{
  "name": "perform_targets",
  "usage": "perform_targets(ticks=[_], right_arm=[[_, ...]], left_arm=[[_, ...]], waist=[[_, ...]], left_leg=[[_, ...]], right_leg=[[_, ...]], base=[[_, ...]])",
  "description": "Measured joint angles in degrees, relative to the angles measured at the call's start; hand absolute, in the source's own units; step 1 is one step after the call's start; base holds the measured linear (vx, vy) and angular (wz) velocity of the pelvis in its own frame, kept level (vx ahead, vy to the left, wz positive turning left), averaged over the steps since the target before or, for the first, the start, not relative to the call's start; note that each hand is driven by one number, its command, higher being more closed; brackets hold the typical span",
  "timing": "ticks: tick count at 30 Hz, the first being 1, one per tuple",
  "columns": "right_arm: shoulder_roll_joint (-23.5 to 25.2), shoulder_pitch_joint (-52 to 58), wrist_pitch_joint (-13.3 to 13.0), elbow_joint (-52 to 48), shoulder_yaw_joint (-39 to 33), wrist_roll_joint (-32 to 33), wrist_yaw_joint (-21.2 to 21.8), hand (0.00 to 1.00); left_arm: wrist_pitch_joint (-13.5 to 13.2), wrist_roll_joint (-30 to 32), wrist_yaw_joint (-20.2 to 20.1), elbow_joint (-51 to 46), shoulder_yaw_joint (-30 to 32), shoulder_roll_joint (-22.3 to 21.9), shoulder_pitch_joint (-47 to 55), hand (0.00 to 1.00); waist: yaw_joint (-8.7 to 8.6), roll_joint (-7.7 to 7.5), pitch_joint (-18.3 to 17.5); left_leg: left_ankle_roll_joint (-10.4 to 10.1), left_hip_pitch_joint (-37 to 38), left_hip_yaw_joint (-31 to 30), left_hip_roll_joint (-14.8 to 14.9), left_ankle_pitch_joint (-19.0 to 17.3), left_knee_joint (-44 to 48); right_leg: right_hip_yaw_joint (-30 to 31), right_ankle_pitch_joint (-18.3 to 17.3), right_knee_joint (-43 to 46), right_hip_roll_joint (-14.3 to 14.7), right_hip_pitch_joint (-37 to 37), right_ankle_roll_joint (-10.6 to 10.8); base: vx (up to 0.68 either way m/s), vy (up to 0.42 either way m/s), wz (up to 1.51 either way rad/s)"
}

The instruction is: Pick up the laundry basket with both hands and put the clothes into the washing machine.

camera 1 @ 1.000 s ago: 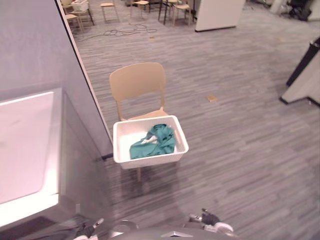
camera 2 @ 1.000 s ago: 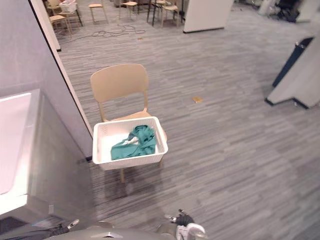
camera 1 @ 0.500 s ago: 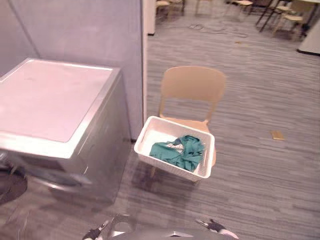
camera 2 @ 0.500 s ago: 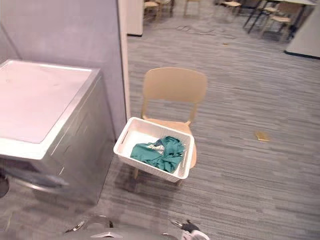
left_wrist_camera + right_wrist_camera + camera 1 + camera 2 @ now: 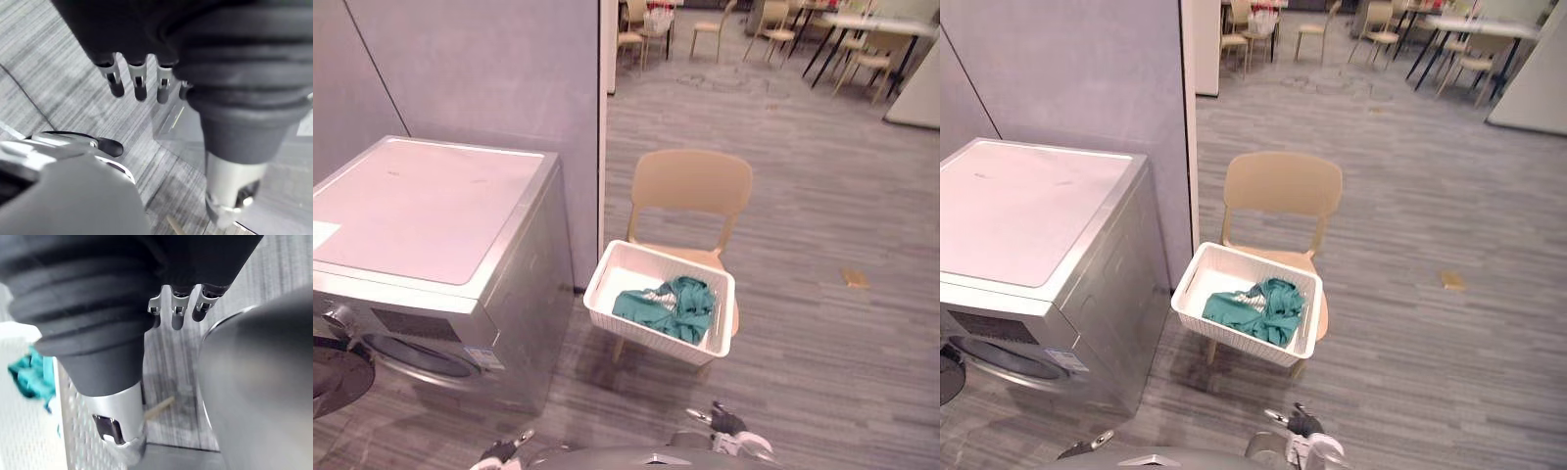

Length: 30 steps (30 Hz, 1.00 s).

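A white laundry basket (image 5: 660,304) rests on the seat of a tan chair (image 5: 691,186), a little ahead of me. A green garment (image 5: 671,305) lies bunched inside it. To the basket's left stands a silver washing machine (image 5: 431,225) with its round front opening (image 5: 419,356) facing me and its dark door (image 5: 331,377) swung open. My left hand (image 5: 139,83) hangs low with relaxed fingers, holding nothing. My right hand (image 5: 176,308) hangs the same way, and the basket (image 5: 27,440) with the green garment (image 5: 29,377) shows just past it.
A grey partition wall (image 5: 489,69) stands behind the washing machine and ends beside the chair. More chairs and tables (image 5: 847,39) stand at the far back. A small tan scrap (image 5: 855,279) lies on the open floor to the right.
The camera has swung left and steadied, bringing the whole washing machine into view. The basket, garment and chair have not moved.
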Motion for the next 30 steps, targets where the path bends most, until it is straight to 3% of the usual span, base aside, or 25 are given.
perform_targets(ticks=[2,3,5,6,7,8,9,10,12,14,17,21,26,29,30], right_arm=[[-0.5,0.7,0.1,2.5,-2.8,-0.1,-0.6,0.0],[-0.2,2.6,0.3,4.4,-3.4,0.1,-0.8,0.0],[1.9,4.2,1.0,4.8,-2.9,-0.3,-0.9,0.0],[3.6,5.2,1.7,6.7,-2.8,-0.3,-0.9,0.0],[2.6,5.0,2.6,7.4,-1.3,-0.4,-0.9,0.0],[1.6,5.0,2.8,6.8,0.1,-0.4,-0.9,0.0],[0.0,5.0,3.0,5.5,2.1,-0.5,-1.0,0.0],[-1.1,5.3,3.6,1.1,2.9,-0.8,-1.0,0.0],[-1.7,7.4,3.9,-12.6,1.7,-2.0,-0.8,0.0],[-0.3,9.0,3.4,-31.1,-0.8,-2.3,-0.7,0.0],[3.1,8.5,2.3,-52.1,-3.1,-2.0,-0.9,0.0],[6.0,8.0,0.6,-69.4,-2.1,-6.9,-3.1,0.0],[5.2,1.2,-1.3,-73.8,8.3,-9.7,-5.1,0.0],[0.4,-8.9,-2.4,-66.7,19.5,-11.8,-4.7,0.0],[-2.5,-14.0,-2.6,-62.9,24.0,-12.4,-4.4,0.0]], left_arm=[[-0.3,0.0,0.0,-0.1,-1.0,0.3,-1.3,0.0],[-0.9,0.5,-0.1,-0.2,-2.2,1.1,-1.6,0.0],[-1.0,0.6,-0.1,-0.2,-2.1,3.0,-1.5,0.0],[-0.9,0.5,-0.1,0.2,-2.1,4.8,-1.4,0.0],[-0.9,0.6,-0.1,0.5,-2.0,3.9,-1.2,0.0],[-0.9,0.6,-0.1,0.6,-1.6,3.2,-1.2,0.0],[-0.8,0.9,-0.2,0.7,-1.5,2.4,-1.1,0.0],[-0.8,1.6,-0.2,0.9,-0.9,1.1,-0.8,0.0],[-0.9,1.6,-0.2,0.6,0.2,-0.3,-0.6,0.0],[-0.7,1.6,-0.3,-0.1,0.1,-0.8,-0.3,0.0],[-0.7,1.5,-0.3,-1.9,-0.7,-0.9,-0.3,0.0],[-0.9,1.5,-0.2,-2.7,-4.9,-0.3,-0.8,0.0],[-0.9,1.6,-0.1,-4.7,-10.9,0.2,-0.4,0.0],[-1.0,1.6,0.0,-6.2,-12.0,0.2,-1.2,0.0],[-1.1,1.5,0.0,-7.4,-12.5,0.2,-1.9,0.0]], waist=[[-0.02,-0.29,-0.2],[0.13,-0.63,-0.3],[0.21,-4.5,-1.8],[0.25,-7.09,-2.8],[0.74,-6.26,-3.0],[0.77,-5.19,-3.4],[0.64,-3.18,-4.0],[0.08,-1.37,-4.0],[-0.31,-0.17,-4.7],[-1.37,-0.19,-4.8],[-1.38,-0.92,-5.0],[-1.0,-2.1,-5.0],[-0.13,-2.81,-4.6],[1.07,-2.77,-1.6],[1.62,-2.66,0.9]], left_leg=[[-1.5,-1.8,-3.0,0.9,-0.9,1.4],[-3.7,-3.1,-4.5,2.4,-1.2,2.2],[-6.8,-3.4,-5.6,2.9,-0.9,1.5],[-9.4,-2.1,-5.5,4.0,0.3,-0.4],[-10.0,-1.6,-5.6,7.2,0.7,-0.5],[-9.8,-1.9,-5.5,8.3,0.8,-0.1],[-9.8,-2.2,-5.5,9.7,1.3,0.0],[-9.3,-2.2,-5.4,11.6,2.0,-0.3],[-9.4,-2.2,-5.0,13.1,2.9,-1.2],[-9.6,-2.6,-5.1,13.4,4.2,-2.1],[-9.4,-4.1,-5.4,13.1,5.0,-2.2],[-9.1,-6.5,-5.8,12.3,5.2,-2.5],[-9.3,-7.5,-5.8,11.5,5.8,-2.5],[-9.1,-8.0,-6.5,11.5,6.8,-2.1],[-9.1,-8.0,-7.1,11.5,7.2,-2.1]], right_leg=[[1.4,-2.3,-6.7,-3.1,0.7,1.7],[2.8,-1.6,-13.3,-3.8,2.0,2.4],[3.3,4.6,-18.6,-5.0,3.7,3.1],[2.5,2.5,-21.4,-4.7,6.2,10.3],[1.1,1.1,-26.1,-1.6,8.2,10.5],[0.8,1.7,-27.3,-0.1,8.3,9.7],[0.6,2.3,-28.8,2.0,8.9,8.9],[0.1,2.7,-30.0,4.2,10.2,8.4],[-0.6,2.7,-30.1,5.8,10.1,8.4],[-2.0,2.7,-30.4,6.1,10.1,8.3],[-2.9,3.0,-31.6,5.9,10.3,7.8],[-3.3,3.9,-33.7,5.5,10.0,8.0],[-2.9,5.1,-34.2,4.7,9.3,8.0],[-3.3,5.6,-33.9,4.8,9.2,7.8],[-3.6,5.8,-33.8,4.8,9.5,7.8]], base=[[0.06,-0.266,0.21],[0.08,-0.398,0.25],[0.12,-0.49,0.33],[0.19,-0.563,0.15],[0.19,-0.531,-0.02],[0.17,-0.389,-0.23],[0.16,-0.291,-0.11],[0.13,-0.302,-0.03],[0.08,-0.185,0.12],[0.06,-0.069,0.26],[-0.02,-0.009,0.18],[-0.07,0.013,0.14],[-0.01,0.021,0.0],[-0.05,0.006,0.11],[-0.13,-0.002,0.21]])
